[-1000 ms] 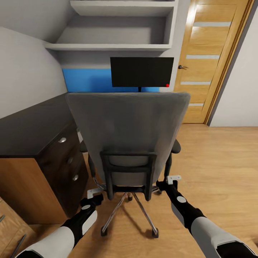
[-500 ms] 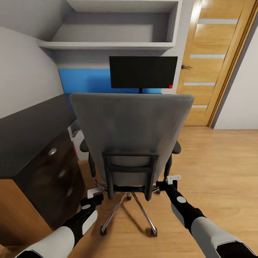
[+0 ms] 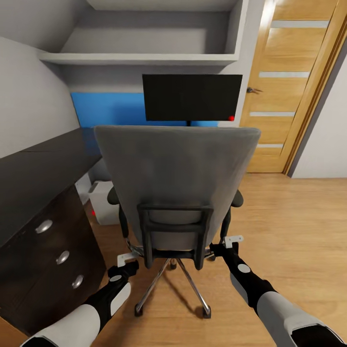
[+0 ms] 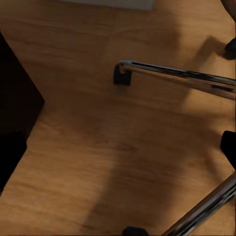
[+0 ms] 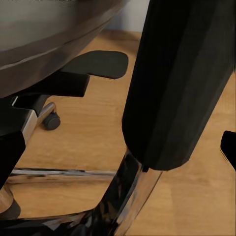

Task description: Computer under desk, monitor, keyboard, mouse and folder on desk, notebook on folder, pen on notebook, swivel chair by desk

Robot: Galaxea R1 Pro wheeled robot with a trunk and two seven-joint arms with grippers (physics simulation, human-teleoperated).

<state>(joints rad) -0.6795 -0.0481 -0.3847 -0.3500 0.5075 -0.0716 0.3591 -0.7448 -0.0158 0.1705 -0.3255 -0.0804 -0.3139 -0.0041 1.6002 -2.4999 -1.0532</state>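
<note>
View: whole head picture has shifted since a second ago; desk (image 3: pixel 33 168) and its drawers (image 3: pixel 60 258) slide down-left, monitor (image 3: pixel 192 97) looms larger. Camera and base rolling forward, chair travelling with them.
Chair (image 3: pixel 176 178): back to the robot, same place between the arms throughout, near the desk's drawer end. Seat hidden, so folder cannot be checked.
Computer (image 3: pixel 103 202): pale box on the floor past the drawers, newly uncovered.
Left hand (image 3: pixel 126 260): low beside the chrome base (image 4: pixel 177 73); opening and grip cannot be told.
Right hand (image 3: pixel 230 242): by the armrest post (image 5: pixel 177 83); whether it clasps anything cannot be told.
Meaning: looks like the chair-to-desk step, part done.
</note>
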